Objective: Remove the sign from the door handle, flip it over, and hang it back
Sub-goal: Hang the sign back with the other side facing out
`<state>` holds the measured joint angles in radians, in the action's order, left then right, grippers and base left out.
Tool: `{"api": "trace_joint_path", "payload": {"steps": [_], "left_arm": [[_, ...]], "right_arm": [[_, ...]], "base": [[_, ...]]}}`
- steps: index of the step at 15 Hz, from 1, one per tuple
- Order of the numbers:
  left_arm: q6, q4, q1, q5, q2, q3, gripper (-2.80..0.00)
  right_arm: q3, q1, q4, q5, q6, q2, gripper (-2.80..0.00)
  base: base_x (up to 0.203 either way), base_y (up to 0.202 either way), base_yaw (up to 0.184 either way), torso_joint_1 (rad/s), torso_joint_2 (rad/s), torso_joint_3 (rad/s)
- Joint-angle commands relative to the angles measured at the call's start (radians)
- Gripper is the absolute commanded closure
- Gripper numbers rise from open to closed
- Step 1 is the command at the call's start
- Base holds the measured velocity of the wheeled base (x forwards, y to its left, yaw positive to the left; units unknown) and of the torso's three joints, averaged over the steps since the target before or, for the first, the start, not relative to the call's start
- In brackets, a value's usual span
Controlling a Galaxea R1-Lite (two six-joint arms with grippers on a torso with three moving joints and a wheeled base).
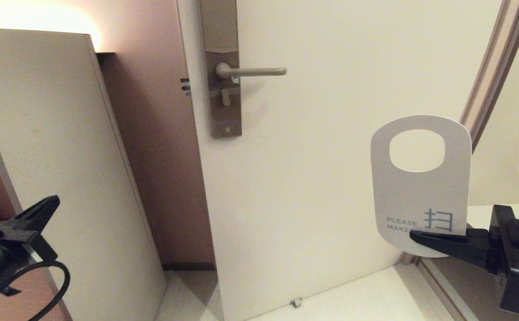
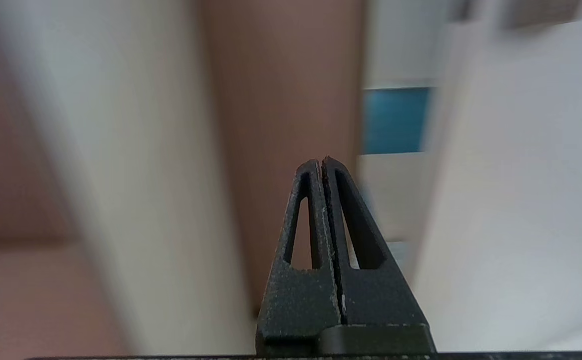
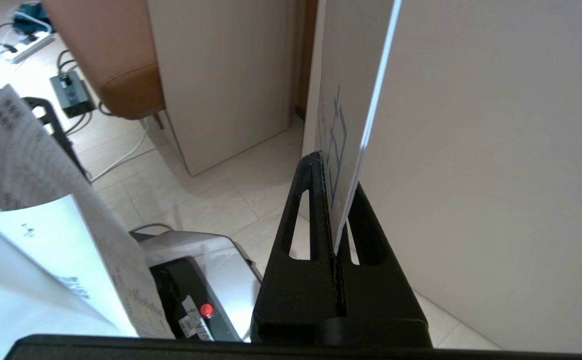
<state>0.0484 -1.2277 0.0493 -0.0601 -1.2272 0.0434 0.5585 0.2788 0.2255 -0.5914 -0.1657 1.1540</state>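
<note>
The sign (image 1: 419, 191) is off the door handle (image 1: 255, 71) and held upright at the right, well below and right of the lever, its white "PLEASE MAKE" side facing me and its oval hole on top. My right gripper (image 1: 415, 238) is shut on the sign's lower edge. In the right wrist view the sign (image 3: 350, 125) stands edge-on between the shut fingers (image 3: 338, 175). The handle is bare, sticking out rightwards from the lock plate (image 1: 223, 89). My left gripper (image 1: 52, 203) is shut and empty at the lower left; the left wrist view shows its fingers (image 2: 320, 165) pressed together.
The cream door (image 1: 330, 156) stands ajar, its frame (image 1: 491, 76) at the right. A tall beige cabinet panel (image 1: 54, 156) stands at the left. Pale tile floor (image 1: 353, 294) lies below. The right wrist view shows papers (image 3: 36, 225) and cables (image 3: 71, 95) on the floor.
</note>
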Motion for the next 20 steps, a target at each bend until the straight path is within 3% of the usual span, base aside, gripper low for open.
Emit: {"api": "trace_joint_path", "payload": {"steps": [1,5,13,20], "left_arm": [[-0.002,0.033,0.047,0.036,0.102,-0.041,0.0],[-0.002,0.209,0.06,0.102,0.279,-0.043,0.0],[-0.005,0.88,0.061,0.141,0.917,-0.036,0.0],[-0.011,1.096,0.06,0.146,0.945,-0.042,0.0]], "right_arm": [[0.001,-0.019,0.001,-0.004,-0.001,0.008,0.0],[0.013,-0.039,0.001,-0.004,-0.001,0.012,0.0],[0.049,-0.076,0.001,-0.004,-0.001,0.049,0.0],[0.101,-0.076,0.001,-0.004,-0.002,0.098,0.0]], "base": [[0.0,0.0,0.0,0.0,0.0,0.0],[0.0,0.0,0.0,0.0,0.0,0.0],[0.0,0.0,0.0,0.0,0.0,0.0],[0.0,0.0,0.0,0.0,0.0,0.0]]}}
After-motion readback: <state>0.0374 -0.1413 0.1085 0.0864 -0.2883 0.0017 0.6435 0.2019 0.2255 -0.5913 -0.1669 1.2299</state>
